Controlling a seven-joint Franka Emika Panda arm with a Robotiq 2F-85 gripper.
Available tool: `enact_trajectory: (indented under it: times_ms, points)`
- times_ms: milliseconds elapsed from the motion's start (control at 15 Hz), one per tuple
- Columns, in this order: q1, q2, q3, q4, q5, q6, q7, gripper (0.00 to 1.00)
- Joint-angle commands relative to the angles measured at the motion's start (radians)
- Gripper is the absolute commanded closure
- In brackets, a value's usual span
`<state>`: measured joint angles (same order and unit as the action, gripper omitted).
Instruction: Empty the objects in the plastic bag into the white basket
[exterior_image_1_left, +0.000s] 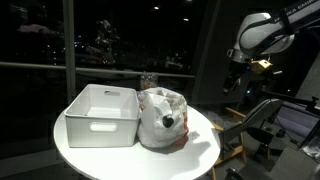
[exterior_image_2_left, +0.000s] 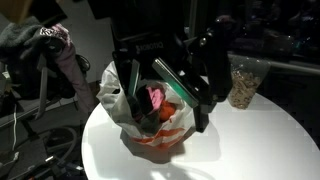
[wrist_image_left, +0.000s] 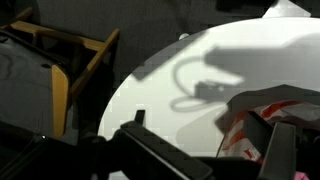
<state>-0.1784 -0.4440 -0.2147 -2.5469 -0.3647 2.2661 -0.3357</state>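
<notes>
White basket (exterior_image_1_left: 100, 130) is sitting empty beside the unemptied plastic bag (exterior_image_1_left: 160, 120) as the gripper (exterior_image_2_left: 168, 116), jaws apart, is hanging clear.

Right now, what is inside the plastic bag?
Through the plastic bag a black round object shows; in an exterior view a pink piece shows at its mouth. An orange object shows there too.

The room is dim, its windows (exterior_image_1_left: 120, 40) black. Overhead light brightens the round white table (exterior_image_1_left: 100, 160). In the wrist view a crisp shadow crosses it, and the near black gripper (wrist_image_left: 200, 130) is blurred.
</notes>
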Motion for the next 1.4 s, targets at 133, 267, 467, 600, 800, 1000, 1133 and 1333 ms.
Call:
enact_trajectory:
  times_ms: [133, 267, 467, 600, 800, 1000, 1133, 1333]
  points:
    - [0.048, 0.107, 0.106, 0.024, -0.026, 0.056, 0.091, 0.00]
    - [0.076, 0.160, 0.163, 0.040, -0.045, 0.067, 0.131, 0.00]
    - [0.101, 0.261, 0.234, 0.086, -0.122, 0.080, 0.209, 0.00]
    - [0.114, 0.318, 0.260, 0.123, -0.180, 0.109, 0.276, 0.00]
    - [0.138, 0.382, 0.269, 0.169, -0.213, 0.171, 0.341, 0.00]
    - [0.172, 0.412, 0.250, 0.171, 0.011, 0.215, 0.195, 0.00]
    - [0.187, 0.419, 0.250, 0.143, 0.191, 0.244, 0.058, 0.00]
    - [0.210, 0.399, 0.262, 0.111, 0.449, 0.208, -0.157, 0.00]
